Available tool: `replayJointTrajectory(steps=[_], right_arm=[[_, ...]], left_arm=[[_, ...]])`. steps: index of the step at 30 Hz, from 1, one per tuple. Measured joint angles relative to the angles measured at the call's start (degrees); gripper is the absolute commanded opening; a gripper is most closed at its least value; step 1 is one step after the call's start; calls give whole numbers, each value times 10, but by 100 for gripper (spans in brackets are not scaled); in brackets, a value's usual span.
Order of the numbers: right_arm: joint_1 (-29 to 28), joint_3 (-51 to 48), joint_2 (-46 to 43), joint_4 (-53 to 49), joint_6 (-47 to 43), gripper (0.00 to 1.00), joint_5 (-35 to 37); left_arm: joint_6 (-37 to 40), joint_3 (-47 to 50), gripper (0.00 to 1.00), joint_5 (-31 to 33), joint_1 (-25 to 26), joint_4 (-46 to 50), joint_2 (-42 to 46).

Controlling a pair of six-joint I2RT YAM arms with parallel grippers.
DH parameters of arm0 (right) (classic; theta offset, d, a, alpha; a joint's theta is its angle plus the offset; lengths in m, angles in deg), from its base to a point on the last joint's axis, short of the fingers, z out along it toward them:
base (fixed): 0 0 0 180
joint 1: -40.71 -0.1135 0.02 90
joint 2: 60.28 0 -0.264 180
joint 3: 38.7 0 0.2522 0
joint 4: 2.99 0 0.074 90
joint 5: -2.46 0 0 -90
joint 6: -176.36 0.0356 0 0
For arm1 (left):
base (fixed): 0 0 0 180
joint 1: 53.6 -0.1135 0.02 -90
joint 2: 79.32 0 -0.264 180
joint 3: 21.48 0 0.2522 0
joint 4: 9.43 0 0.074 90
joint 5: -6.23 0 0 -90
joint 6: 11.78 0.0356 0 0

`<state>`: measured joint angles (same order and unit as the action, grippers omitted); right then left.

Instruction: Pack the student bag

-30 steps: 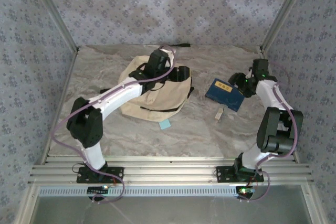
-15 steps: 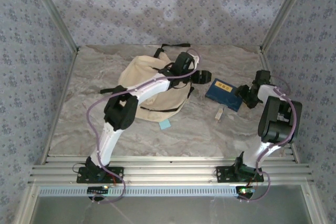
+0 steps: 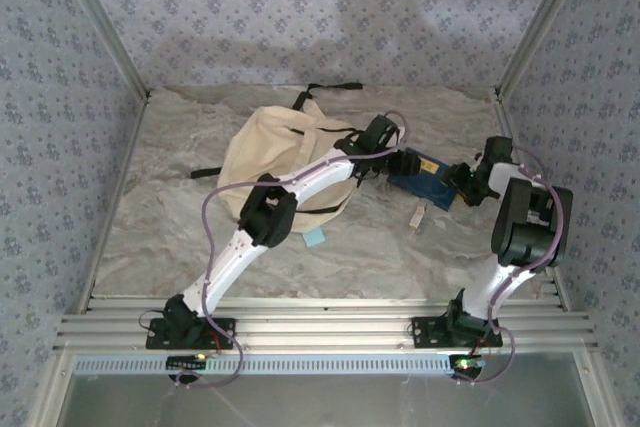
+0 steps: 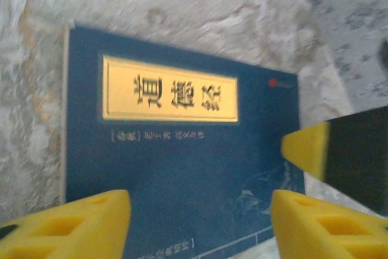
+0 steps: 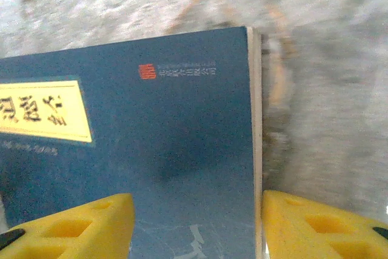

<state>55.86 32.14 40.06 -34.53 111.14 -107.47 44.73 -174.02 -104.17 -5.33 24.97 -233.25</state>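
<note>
From the top camera I'm seeing the student bag (image 3: pixel 280 157) lying slumped on the table (image 3: pixel 170 217), left of centre and toward the far side. The blue book (image 3: pixel 432 190) is lying well to the bag's right, its long axis seeming to run from far-left to near-right. The left gripper (image 3: pixel 403 163) is hanging over the book's far-left end and the right gripper (image 3: pixel 462 180) is at its near-right end. So the bag is lying left of both, and the left arm, stretched across it, is the nearer of the 2.

Through the left wrist camera, the left gripper's jaws are standing wide apart, holding nothing, with the cover beneath the gap. A yellow label (image 4: pixel 170 97) is carrying 3 large Chinese characters, too blurred for me to read surely. A yellow fingertip (image 4: pixel 306 148) of the right gripper is poking in from the right.

Through the right wrist camera, the right gripper's jaws are equally wide, gripping nothing, straddling 1 edge of the book. A red logo (image 5: pixel 147 71) is sitting beside tiny unreadable print.
</note>
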Motion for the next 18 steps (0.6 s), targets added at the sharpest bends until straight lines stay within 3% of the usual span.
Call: replayJointTrajectory(steps=[14, 18], right_arm=[[-28, -15, -39, 50, 36, 52, -90], [-40, -14, -68, 50, 41, 44, -90]], left_arm=[[0, -28, 48, 27, -7, 61, -13], [0, -30, 48, 32, -7, 62, -13]])
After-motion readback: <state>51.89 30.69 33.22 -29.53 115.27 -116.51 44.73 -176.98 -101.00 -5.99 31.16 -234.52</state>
